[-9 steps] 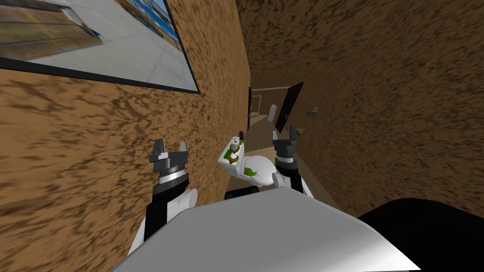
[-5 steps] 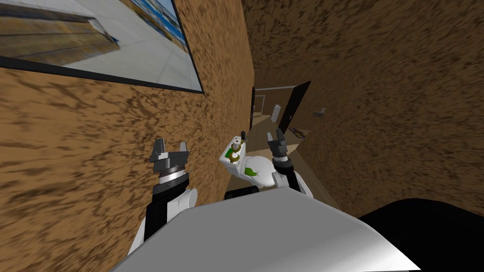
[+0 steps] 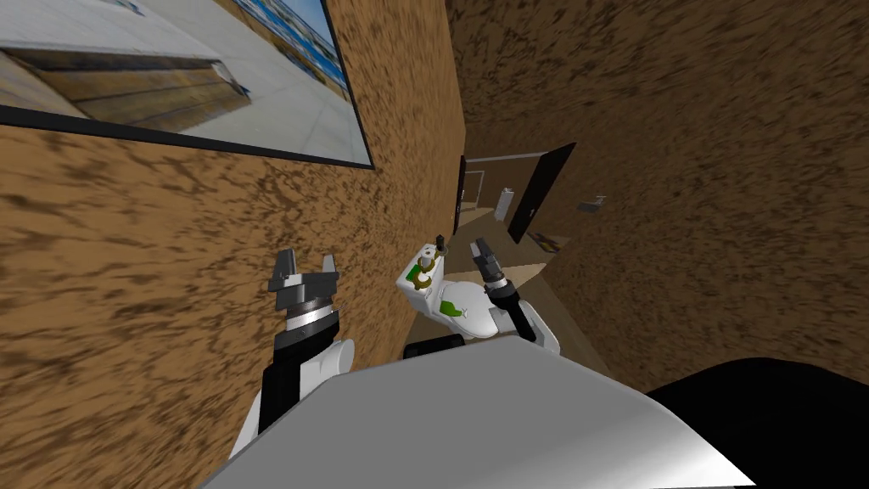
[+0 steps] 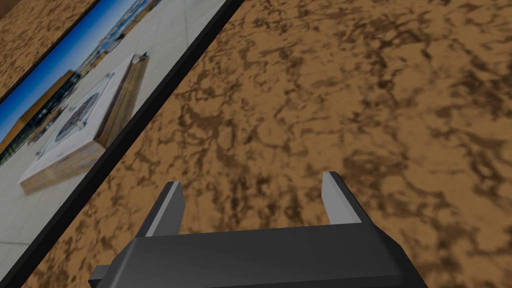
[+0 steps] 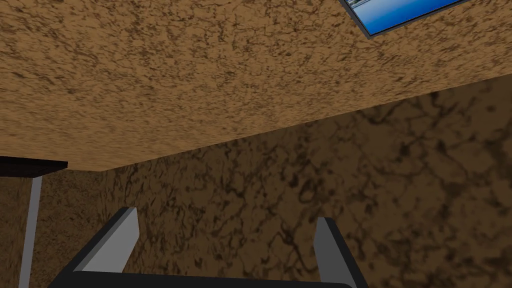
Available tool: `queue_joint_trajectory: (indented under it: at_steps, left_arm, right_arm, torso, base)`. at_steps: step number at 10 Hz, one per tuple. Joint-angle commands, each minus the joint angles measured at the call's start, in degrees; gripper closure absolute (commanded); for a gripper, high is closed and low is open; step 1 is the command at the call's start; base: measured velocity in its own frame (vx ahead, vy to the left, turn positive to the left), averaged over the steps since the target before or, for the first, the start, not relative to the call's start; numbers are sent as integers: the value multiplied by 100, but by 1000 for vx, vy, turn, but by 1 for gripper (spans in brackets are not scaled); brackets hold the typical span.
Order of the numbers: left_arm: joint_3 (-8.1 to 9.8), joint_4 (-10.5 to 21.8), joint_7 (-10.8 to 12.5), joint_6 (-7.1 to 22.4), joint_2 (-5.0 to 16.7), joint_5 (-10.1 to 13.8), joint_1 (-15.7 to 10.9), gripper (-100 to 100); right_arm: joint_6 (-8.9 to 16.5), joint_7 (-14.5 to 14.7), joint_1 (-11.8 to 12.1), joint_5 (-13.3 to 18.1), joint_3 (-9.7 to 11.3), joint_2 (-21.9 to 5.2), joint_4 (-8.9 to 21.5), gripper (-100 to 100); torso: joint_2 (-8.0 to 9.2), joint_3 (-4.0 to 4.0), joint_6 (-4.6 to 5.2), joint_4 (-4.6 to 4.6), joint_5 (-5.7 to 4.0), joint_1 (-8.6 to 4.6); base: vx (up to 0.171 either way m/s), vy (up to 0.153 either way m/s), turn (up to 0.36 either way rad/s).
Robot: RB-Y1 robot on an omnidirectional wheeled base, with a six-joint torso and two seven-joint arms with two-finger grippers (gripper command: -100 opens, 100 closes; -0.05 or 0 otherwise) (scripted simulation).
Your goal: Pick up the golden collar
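Picture (image 3: pixel 170 76): upper left of the head view, black-framed, hanging on the mottled brown wall (image 3: pixel 153 280).
Left gripper (image 3: pixel 307 259): left of centre, raised close beside that wall. In my left wrist view it (image 4: pixel 252 180) faces the wall with the picture's black edge at the left. Its fingers are spread wide, with nothing between them.
Toilet (image 3: pixel 475 321): centre of the head view, white, lid down, with its tank towards the left wall.
Collar (image 3: pixel 423 283): a small golden-brown ring lying on top of the tank, at the left end of the toilet and just beside a green patch (image 3: pixel 411 276). It is too small for me to read any more of it. Nothing is gripping it.
Green shape (image 3: pixel 454 307): on the toilet lid, just right of the tank.
Right gripper (image 3: pixel 479 246): just right of centre, over the toilet and near the tank, apart from the collar. In my right wrist view (image 5: pixel 225 215) its fingers stand wide apart and hold nothing, with brown wall ahead.
Doorway (image 3: pixel 501 191): above centre, with a dark door (image 3: pixel 543 191) standing open on its right.
Black area (image 3: pixel 781 416): lower right corner.
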Motion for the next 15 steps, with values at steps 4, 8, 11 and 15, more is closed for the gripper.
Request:
queue_joint_trajectory:
  at_steps: [4,8,11,15]
  left_arm:
    - [0,0,0,0,0,0,0,0]
    - [1,0,0,0,0,0,1,0]
    - [0,0,0,0,0,0,0,0]
    - [0,0,0,0,0,0,0,0]
  right_arm:
    - [120,238,-316,592,98,-567,599,-100]
    - [243,444,-637,1125,156,-1056,1064,-100]
    - [304,555,-803,1408,183,-1307,1467,-100]
    - [420,792,-1140,1998,232,-1815,2063,-100]
  torso:
    - [1,0,0,0,0,-1]
    - [-3,-2,5,-1,2,11]
    - [1,0,0,0,1,2]
    - [4,3,1,1,1,2]
  base:
    - [-26,-51,186]
    - [-25,-29,144]
    - [-35,-41,169]
    - [-44,-36,200]
